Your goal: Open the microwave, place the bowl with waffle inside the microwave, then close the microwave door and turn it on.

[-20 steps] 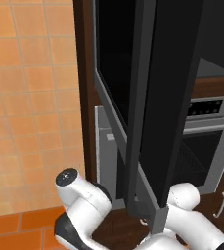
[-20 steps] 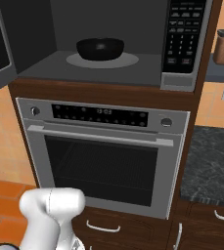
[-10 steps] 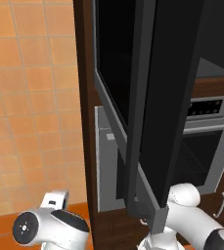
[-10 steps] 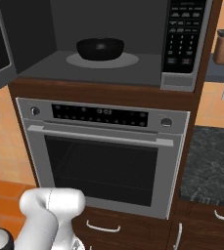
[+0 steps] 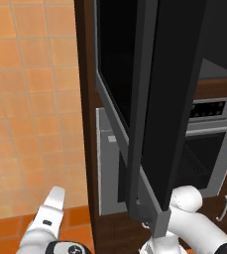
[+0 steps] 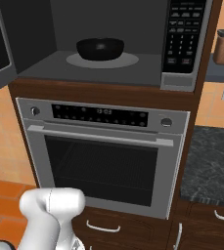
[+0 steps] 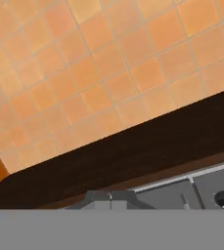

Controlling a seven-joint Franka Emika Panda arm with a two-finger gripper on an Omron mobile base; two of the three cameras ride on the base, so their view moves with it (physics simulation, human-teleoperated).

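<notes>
**Door wide open, bowl already on the turntable**

Claw pressed together, pinching nothing, and riding low: the hand view looks along orange wall tile, a dark wood cabinet edge (image 7: pixel 133 151) and a corner of the oven's grey panel (image 7: pixel 201 188). So the hand is down to the left of the cabinet, well apart from anything it needs.

Up top, the microwave (image 6: pixel 108 44) stands open, and the black bowl (image 6: pixel 100 49) sits inside on the round turntable plate (image 6: pixel 102 60), about centred, clear of the walls. Whether the waffle is in it, I cannot tell.

Over to the microwave door (image 5: pixel 154 109), swung far out from the cabinet's left edge, edge-on in the left base view. That's the piece in play, by my reading: a stiff, flat, hinged panel, light to swing, glass-faced and slick. Better a push on the grey metal frame near its free edge than on the glass. After that, the keypad (image 6: pixel 184 36) at the right.
</notes>
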